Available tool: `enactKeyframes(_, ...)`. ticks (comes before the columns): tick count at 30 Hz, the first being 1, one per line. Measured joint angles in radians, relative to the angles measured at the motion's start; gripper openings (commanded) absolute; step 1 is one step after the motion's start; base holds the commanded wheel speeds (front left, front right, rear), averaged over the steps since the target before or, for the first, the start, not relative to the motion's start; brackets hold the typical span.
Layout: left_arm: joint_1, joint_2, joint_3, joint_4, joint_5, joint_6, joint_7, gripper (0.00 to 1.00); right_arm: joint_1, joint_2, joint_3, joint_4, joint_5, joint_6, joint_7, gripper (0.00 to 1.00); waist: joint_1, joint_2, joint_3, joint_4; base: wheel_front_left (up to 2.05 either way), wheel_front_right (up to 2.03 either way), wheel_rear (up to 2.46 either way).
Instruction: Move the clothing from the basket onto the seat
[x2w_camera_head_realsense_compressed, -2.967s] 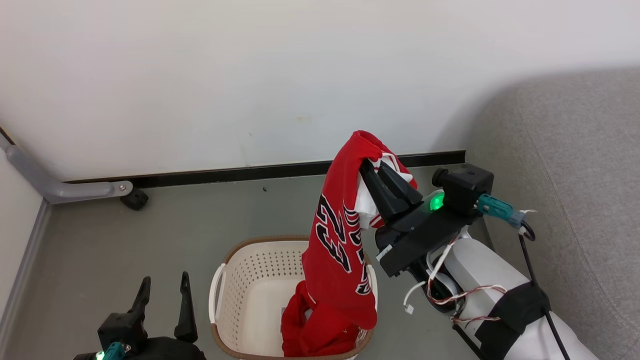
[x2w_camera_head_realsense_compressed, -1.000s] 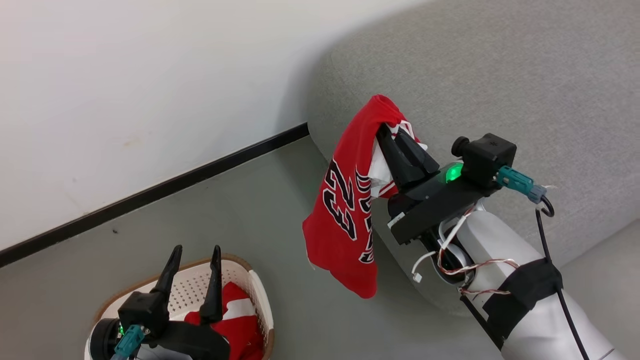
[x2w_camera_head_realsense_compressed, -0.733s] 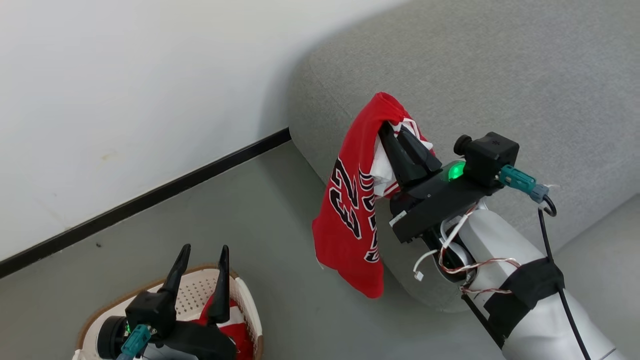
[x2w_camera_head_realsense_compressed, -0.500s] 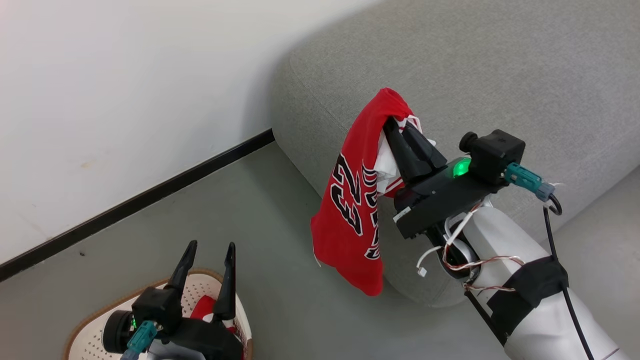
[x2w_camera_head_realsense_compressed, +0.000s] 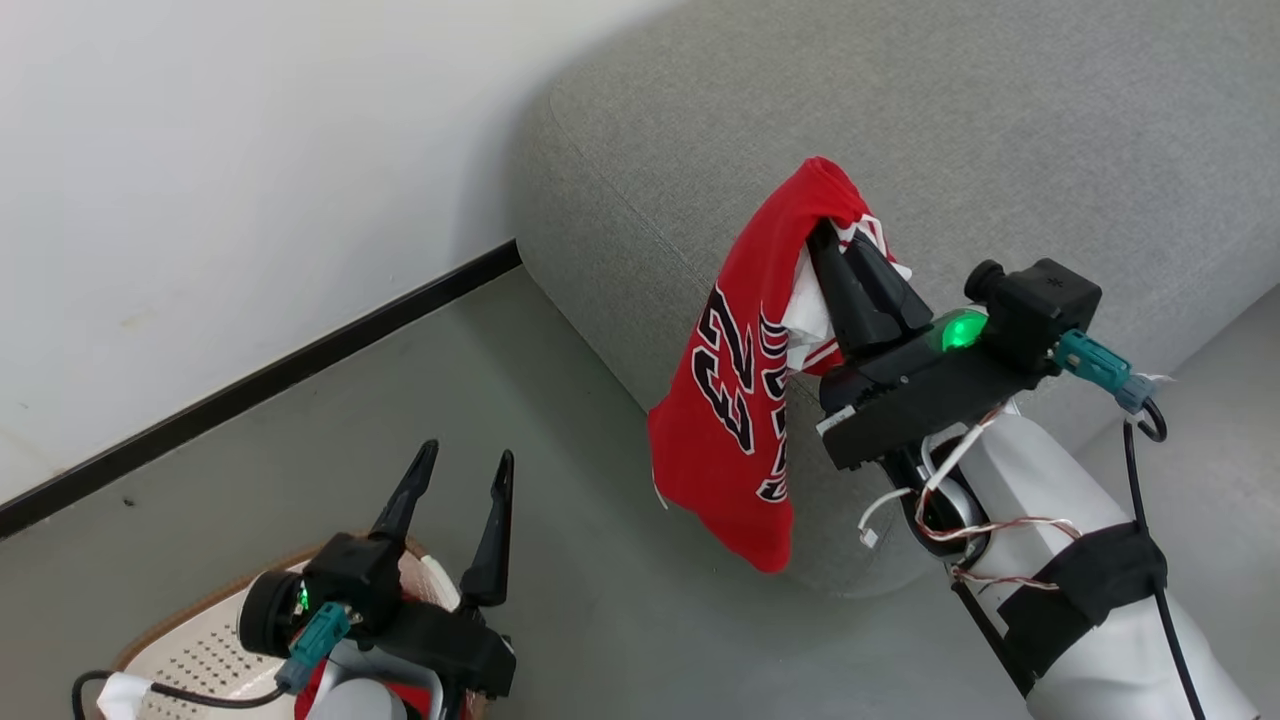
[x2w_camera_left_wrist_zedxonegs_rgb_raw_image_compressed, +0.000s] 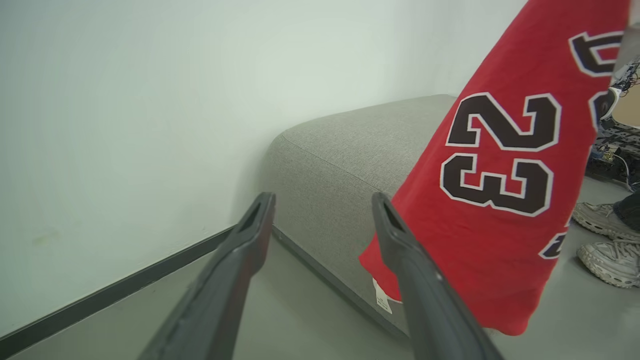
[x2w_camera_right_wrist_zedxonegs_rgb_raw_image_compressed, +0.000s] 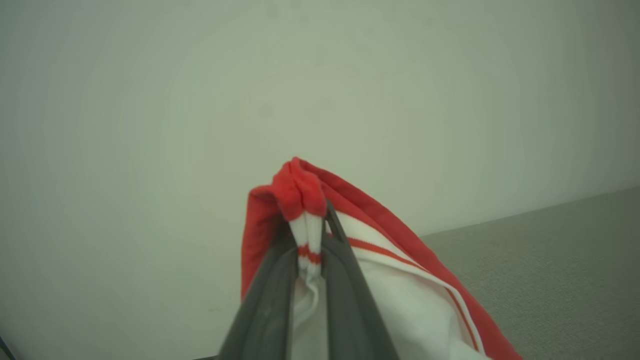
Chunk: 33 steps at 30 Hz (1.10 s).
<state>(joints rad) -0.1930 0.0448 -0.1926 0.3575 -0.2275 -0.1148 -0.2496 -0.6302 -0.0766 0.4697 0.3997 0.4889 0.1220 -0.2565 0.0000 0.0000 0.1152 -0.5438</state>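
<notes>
The right claw (x2w_camera_head_realsense_compressed: 826, 236) pinches a red number 23 jersey (x2w_camera_head_realsense_compressed: 735, 420), which hangs by the rounded corner of the grey sofa (x2w_camera_head_realsense_compressed: 950, 110). The left claw (x2w_camera_head_realsense_compressed: 470, 452) gapes empty above the basket (x2w_camera_head_realsense_compressed: 190, 655) on the floor (x2w_camera_head_realsense_compressed: 450, 400).

A white wall (x2w_camera_head_realsense_compressed: 200, 150) meets grey floor (x2w_camera_head_realsense_compressed: 570, 520) along black skirting (x2w_camera_head_realsense_compressed: 262, 383).

Lab-like test room, staged as a home corner: bare white wall (x2w_camera_head_realsense_compressed: 200, 150), black skirting (x2w_camera_head_realsense_compressed: 250, 385), grey floor (x2w_camera_head_realsense_compressed: 580, 560), one grey sofa (x2w_camera_head_realsense_compressed: 900, 120), wired equipment (x2w_camera_left_wrist_zedxonegs_rgb_raw_image_compressed: 617, 150) beside a person's trainers (x2w_camera_left_wrist_zedxonegs_rgb_raw_image_compressed: 607, 260).

White wall (x2w_camera_head_realsense_compressed: 200, 150) — grey sneakers (x2w_camera_left_wrist_zedxonegs_rgb_raw_image_compressed: 606, 260).
</notes>
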Motion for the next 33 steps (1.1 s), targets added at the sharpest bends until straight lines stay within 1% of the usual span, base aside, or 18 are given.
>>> enactKeyframes(9, -0.039, 0.000, -0.041, 0.012, -0.003, -0.001, 0.000, 1.00, 0.026, -0.004, -0.047, -0.037, -0.033, 0.000, 0.000, 0.00, 0.0000, 0.0000, 0.035, -0.012, 0.00, 0.00, 0.00)
enactKeyframes(18, -0.055, 0.000, -0.029, 0.022, -0.003, -0.001, 0.000, 1.00, 0.019, -0.015, -0.101, -0.033, -0.050, 0.000, 0.000, 0.00, 0.0001, 0.0000, 0.058, -0.011, 0.00, 0.00, 0.00)
enactKeyframes(21, -0.055, 0.000, -0.018, 0.021, -0.003, -0.001, 0.000, 1.00, -0.009, -0.025, -0.127, -0.021, -0.056, 0.000, 0.000, 0.00, 0.0001, 0.0000, 0.068, -0.010, 0.00, 0.00, 0.00)
enactKeyframes(26, -0.051, 0.000, -0.012, 0.019, -0.001, -0.001, 0.000, 1.00, -0.074, -0.065, -0.182, 0.021, -0.062, 0.000, 0.000, 0.00, 0.0001, 0.0000, 0.088, -0.007, 0.00, 0.00, 0.00)
enactKeyframes(33, -0.049, 0.009, -0.008, 0.011, 0.009, -0.001, 0.000, 1.00, -0.154, -0.091, -0.241, 0.081, -0.066, 0.000, 0.000, 0.00, 0.0001, 0.0000, 0.119, -0.003, 0.00, 0.00, 0.00)
